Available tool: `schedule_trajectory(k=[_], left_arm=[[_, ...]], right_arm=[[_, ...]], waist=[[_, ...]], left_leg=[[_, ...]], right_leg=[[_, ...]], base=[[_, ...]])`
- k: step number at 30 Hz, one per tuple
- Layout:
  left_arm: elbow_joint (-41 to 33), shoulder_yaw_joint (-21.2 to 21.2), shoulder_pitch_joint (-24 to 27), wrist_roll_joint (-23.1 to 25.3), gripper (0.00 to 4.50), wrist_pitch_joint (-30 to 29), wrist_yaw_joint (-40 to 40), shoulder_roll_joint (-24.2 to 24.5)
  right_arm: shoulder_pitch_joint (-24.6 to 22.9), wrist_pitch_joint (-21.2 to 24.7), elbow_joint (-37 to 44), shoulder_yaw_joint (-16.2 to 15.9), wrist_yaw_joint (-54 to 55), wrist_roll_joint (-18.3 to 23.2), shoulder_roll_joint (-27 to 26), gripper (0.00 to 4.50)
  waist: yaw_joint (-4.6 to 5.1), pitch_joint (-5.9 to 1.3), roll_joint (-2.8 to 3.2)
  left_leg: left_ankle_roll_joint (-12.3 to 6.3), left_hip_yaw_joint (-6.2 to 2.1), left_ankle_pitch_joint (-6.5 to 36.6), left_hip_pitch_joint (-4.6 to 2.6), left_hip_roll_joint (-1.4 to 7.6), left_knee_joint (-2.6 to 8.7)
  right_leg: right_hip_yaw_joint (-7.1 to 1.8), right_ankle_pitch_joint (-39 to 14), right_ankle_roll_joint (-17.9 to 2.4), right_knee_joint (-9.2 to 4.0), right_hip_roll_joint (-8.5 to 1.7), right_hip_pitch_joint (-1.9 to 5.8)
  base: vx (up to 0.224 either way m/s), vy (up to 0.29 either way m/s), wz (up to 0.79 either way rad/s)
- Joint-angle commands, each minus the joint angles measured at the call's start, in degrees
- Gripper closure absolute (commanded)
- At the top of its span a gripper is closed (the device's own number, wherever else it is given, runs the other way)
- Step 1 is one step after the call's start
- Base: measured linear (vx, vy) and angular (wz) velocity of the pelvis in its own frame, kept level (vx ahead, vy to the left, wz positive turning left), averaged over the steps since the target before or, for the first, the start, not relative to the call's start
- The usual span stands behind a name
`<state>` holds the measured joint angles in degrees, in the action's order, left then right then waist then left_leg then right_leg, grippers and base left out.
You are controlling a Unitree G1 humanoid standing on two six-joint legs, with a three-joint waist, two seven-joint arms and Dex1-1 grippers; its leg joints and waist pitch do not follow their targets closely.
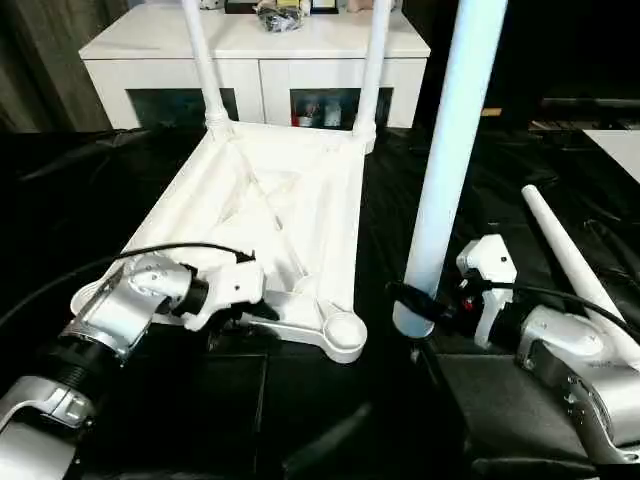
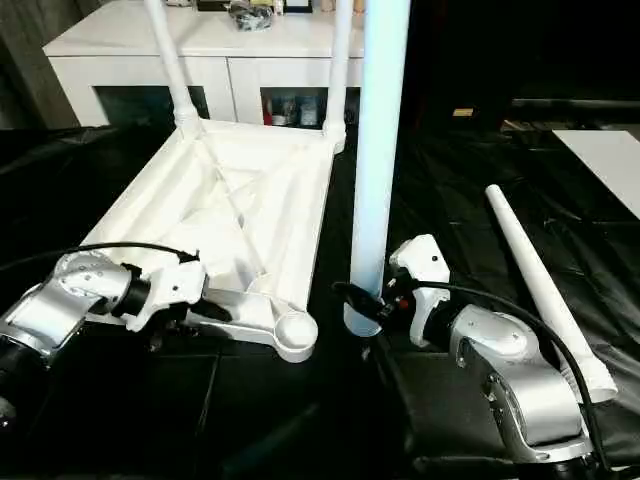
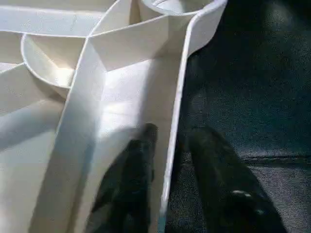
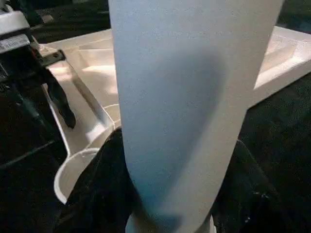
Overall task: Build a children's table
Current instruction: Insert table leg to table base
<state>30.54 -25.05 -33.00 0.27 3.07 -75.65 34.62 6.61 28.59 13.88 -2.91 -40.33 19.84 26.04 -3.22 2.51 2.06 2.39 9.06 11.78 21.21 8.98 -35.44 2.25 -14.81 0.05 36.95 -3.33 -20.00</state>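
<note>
Upturned tabletop on black sheet, two legs socketed at its far corners.
Left wrist view reveals left gripper straddling the tabletop's near rim, fingers either side; right gripper clasps an upright leg beside the tabletop.

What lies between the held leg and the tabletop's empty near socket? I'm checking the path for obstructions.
Just bare black cloth between leg and socket, seen in both eye views.

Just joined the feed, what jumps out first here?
The right hand holds a white leg upright, close to the camera, just beside the tabletop's empty near corner socket. The tabletop lies upside down on black cloth with two legs already standing in its far corners. The left hand straddles its near rim.
</note>
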Motion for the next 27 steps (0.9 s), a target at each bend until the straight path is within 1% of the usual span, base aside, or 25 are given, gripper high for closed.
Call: schedule_trajectory(k=[1,2,4,5,6,8,10,11,12,14,15,16,17,18,19,20,21,22,23,24,25,26,27], left_arm=[[0.59,-0.41,-1.35,1.29,3.42,0.96,-0.8,0.18],[0.65,-0.45,-1.35,1.36,3.54,1.03,-0.85,0.21],[1.1,-0.75,-1.03,1.99,3.61,1.72,-1.38,0.34],[0.91,-0.92,-0.6,2.17,3.73,1.51,-1.8,0.47],[0.84,-0.97,-0.41,2.25,3.93,1.46,-1.91,0.51],[0.91,-0.98,-0.06,2.38,4.02,1.7,-1.8,0.51],[1.59,-1.13,0.41,2.76,4.24,2.01,-1.28,0.55],[1.75,-1.09,0.56,2.82,4.35,1.95,-1.09,0.52],[1.58,-1.0,0.93,2.81,4.41,1.52,-0.97,0.58],[1.05,-0.81,1.45,2.74,4.45,0.74,-0.88,0.65],[-0.77,-0.28,2.75,2.0,4.48,-1.51,-0.99,0.68],[-2.46,-0.04,3.79,1.46,4.48,-3.38,-1.09,0.76],[-2.46,-0.04,3.79,1.46,4.48,-3.38,-1.09,0.76],[-4.11,0.12,4.91,1.11,4.48,-4.91,-1.14,0.87],[-5.9,-0.02,6.34,1.0,4.48,-6.2,-0.95,1.05],[-8.13,-0.41,8.17,1.33,4.48,-7.28,-0.43,1.46],[-10.56,-0.87,10.05,1.71,4.48,-8.58,0.04,1.91],[-12.71,-1.22,11.69,2.23,4.48,-9.95,0.83,2.25],[-14.72,-1.34,13.13,2.79,4.48,-11.5,1.9,2.54],[-16.77,-1.24,14.5,3.38,4.48,-13.28,2.99,2.74],[-16.77,-1.24,14.5,3.38,4.48,-13.28,2.99,2.74],[-18.87,-0.52,15.84,3.06,4.48,-15.52,4.49,2.29],[-21.42,1.14,17.6,2.31,4.48,-19.03,7.9,0.67]], right_arm=[[0.37,0.1,2.26,0.14,-0.4,0.78,0.02,2.64],[0.36,0.1,2.27,0.14,-0.4,0.79,0.01,2.64],[0.34,-0.1,2.27,0.09,-0.24,0.68,-0.08,2.64],[0.32,-0.07,2.3,0.07,-0.14,0.78,-0.08,2.64],[0.3,-0.08,2.32,0.04,-0.09,0.8,-0.08,2.64],[0.28,-0.12,2.38,0.0,0.01,0.8,-0.11,2.64],[0.23,-0.09,2.36,0.11,0.22,0.91,-0.23,2.64],[0.22,-0.06,2.34,0.19,0.32,0.96,-0.31,2.64],[0.23,0.07,2.29,0.43,0.62,1.13,-0.56,2.64],[0.33,0.25,2.28,0.66,0.92,1.32,-0.79,2.64],[0.48,0.42,2.22,1.07,1.31,1.56,-1.05,2.64],[0.6,0.54,2.09,1.35,1.49,1.68,-1.13,2.64],[0.6,0.54,2.09,1.35,1.49,1.68,-1.13,2.64],[0.64,0.6,2.01,1.57,1.65,1.74,-1.16,2.64],[0.8,0.55,1.72,1.77,1.79,1.67,-1.12,2.64],[0.95,0.44,1.45,1.9,1.94,1.49,-1.05,2.64],[1.14,0.38,1.18,2.07,2.16,1.37,-1.05,2.64],[1.3,0.45,0.98,2.28,2.42,1.38,-1.13,2.64],[1.43,0.53,0.94,2.37,2.58,1.4,-1.2,2.64],[1.54,0.61,0.93,2.42,2.74,1.48,-1.25,2.64],[1.54,0.61,0.93,2.42,2.74,1.48,-1.25,2.64],[1.57,0.81,1.02,2.55,2.86,1.69,-1.32,2.64],[1.6,1.15,1.08,2.82,3.25,2.02,-1.55,2.64]], waist=[[-0.05,-2.9,0.54],[-0.02,-2.88,0.46],[-0.02,-2.81,0.44],[-0.05,-2.81,0.57],[-0.01,-2.79,0.58],[0.03,-2.78,0.6],[0.06,-2.77,0.47],[0.06,-2.82,0.5],[0.06,-2.79,0.58],[0.12,-2.83,0.5],[0.22,-2.9,0.53],[0.36,-2.83,0.45],[0.43,-2.89,0.47],[0.53,-2.95,0.45],[0.56,-2.96,0.43],[0.68,-2.92,0.59],[0.79,-3.04,0.57],[0.99,-3.0,0.42],[0.99,-3.09,0.45],[1.1,-3.1,0.58],[1.08,-3.07,0.53],[1.02,-3.08,0.57],[1.03,-3.05,0.53]], left_leg=[[0.5,-1.63,11.91,-1.1,4.48,5.36],[0.48,-1.63,11.9,-1.12,4.54,5.4],[0.39,-1.63,11.99,-1.07,4.53,5.44],[0.5,-1.61,12.2,-1.11,4.53,5.45],[0.69,-1.61,12.55,-1.15,4.58,5.48],[0.81,-1.62,12.78,-1.13,4.56,5.53],[0.58,-1.63,12.12,-1.02,4.54,5.54],[0.39,-1.59,11.58,-1.0,4.51,5.48],[0.22,-1.54,11.43,-1.05,4.49,5.46],[0.06,-1.51,11.02,-1.0,4.52,5.51],[0.04,-1.51,10.43,-0.97,4.62,5.55],[-0.23,-1.51,10.03,-0.84,4.53,5.56],[-0.59,-1.44,9.48,-0.89,4.47,5.51],[-0.97,-1.3,9.1,-0.91,4.4,5.37],[-1.19,-1.27,8.73,-0.92,4.4,5.35],[-1.63,-1.3,8.25,-0.84,4.42,5.38],[-1.78,-1.32,7.93,-0.87,4.55,5.36],[-2.51,-1.36,6.92,-0.65,4.51,5.41],[-2.87,-1.29,6.59,-0.77,4.52,5.35],[-3.86,-1.2,5.54,-0.79,4.46,5.23],[-4.17,-1.14,5.39,-0.79,4.34,5.15],[-4.37,-1.06,5.5,-0.79,4.34,5.14],[-4.35,-1.02,5.69,-0.8,4.37,5.14]], right_leg=[[-3.07,1.12,-15.39,-4.38,-5.69,1.34],[-3.06,1.38,-15.4,-4.36,-5.64,1.32],[-3.08,1.15,-15.38,-4.4,-5.69,1.32],[-3.1,0.67,-15.4,-4.43,-5.75,1.29],[-3.09,0.52,-15.53,-4.45,-5.72,1.22],[-3.1,0.54,-15.59,-4.44,-5.68,1.26],[-3.11,1.23,-15.54,-4.42,-5.71,1.36],[-3.13,1.71,-15.5,-4.38,-5.72,1.4],[-3.12,1.73,-15.55,-4.45,-5.76,1.32],[-3.13,2.0,-15.56,-4.44,-5.75,1.42],[-3.1,2.97,-15.66,-4.26,-5.79,1.52],[-3.05,3.22,-15.66,-4.29,-5.71,1.54],[-3.02,3.53,-15.66,-4.3,-5.69,1.53],[-3.05,3.72,-15.79,-4.32,-5.7,1.56],[-3.05,4.0,-15.86,-4.34,-5.68,1.55],[-3.02,4.2,-15.9,-4.43,-5.68,1.58],[-2.99,4.85,-15.89,-4.33,-5.69,1.66],[-2.89,6.05,-15.85,-4.26,-5.61,1.83],[-2.88,6.52,-15.79,-4.29,-5.59,1.78],[-2.85,7.46,-15.71,-4.34,-5.46,1.69],[-2.84,7.16,-15.7,-4.42,-5.39,1.65],[-2.86,6.14,-15.63,-4.46,-5.42,1.67],[-2.86,5.73,-15.68,-4.5,-5.43,1.64]], base=[[0.0,0.0,0.0],[0.0,0.0,0.0],[0.0,0.0,0.0],[0.0,0.0,0.0],[0.0,0.0,0.0],[0.0,0.0,0.0],[0.0,0.0,0.0],[0.0,0.0,0.0],[0.0,0.0,0.0],[0.0,0.0,0.0],[0.0,0.0,0.0],[0.0,0.0,0.0],[0.0,0.0,0.0],[0.0,0.0,0.0],[0.0,0.0,0.0],[0.0,0.0,0.0],[0.0,0.0,0.0],[0.0,0.0,0.0],[0.0,0.0,0.0],[0.0,0.0,0.0],[0.0,0.0,0.0],[0.0,0.0,0.0],[0.0,0.0,0.0]])
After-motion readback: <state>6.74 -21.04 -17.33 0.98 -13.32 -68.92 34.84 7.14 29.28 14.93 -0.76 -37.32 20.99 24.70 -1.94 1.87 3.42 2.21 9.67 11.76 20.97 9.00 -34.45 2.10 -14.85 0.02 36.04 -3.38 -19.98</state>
